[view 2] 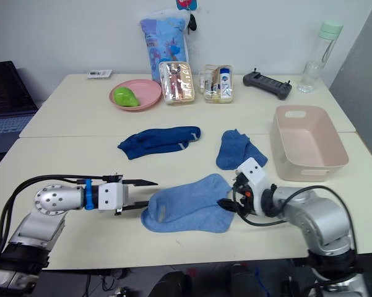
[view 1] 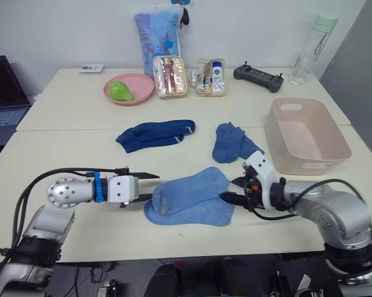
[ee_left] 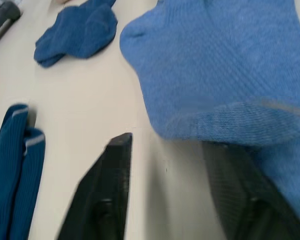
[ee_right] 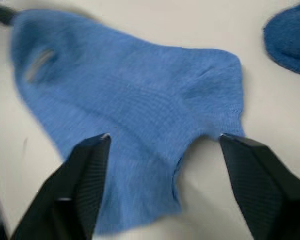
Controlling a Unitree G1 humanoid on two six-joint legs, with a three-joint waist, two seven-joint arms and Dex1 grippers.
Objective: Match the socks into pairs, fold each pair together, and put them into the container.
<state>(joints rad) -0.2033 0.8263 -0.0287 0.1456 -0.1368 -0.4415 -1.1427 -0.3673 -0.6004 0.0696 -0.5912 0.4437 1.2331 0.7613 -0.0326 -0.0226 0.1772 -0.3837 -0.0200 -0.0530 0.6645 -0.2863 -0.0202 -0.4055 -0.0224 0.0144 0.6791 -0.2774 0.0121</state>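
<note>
Head camera: I count 3 sock heaps on the near table. A light blue pair [view 1: 192, 198] lies flat at the front, between my 2 grippers. A dark navy pair [view 1: 155, 134] lies behind it, toward my left. A medium blue bundle [view 1: 233, 142] sits toward my right, near the pink container [view 1: 306, 135], which stands at the right edge with nothing visible inside. On the far table I see 1 pink plate [view 1: 129, 88] with a green item, 2 clear pouches [view 1: 171, 77], 1 printed bag [view 1: 157, 33], 1 black controller [view 1: 258, 77] and 1 bottle [view 1: 314, 48].

Left arm reaches in low from my left, forearm level; left gripper [view 1: 143, 187] points at the socks' rounded end, jaws apart. Right gripper [view 1: 234, 192] points at the opposite end.

Left wrist: 1 finger lies under a light sock's edge, the other on bare table.

Right wrist: jaws spread wide, straddling a sock's end, gripping nothing.
</note>
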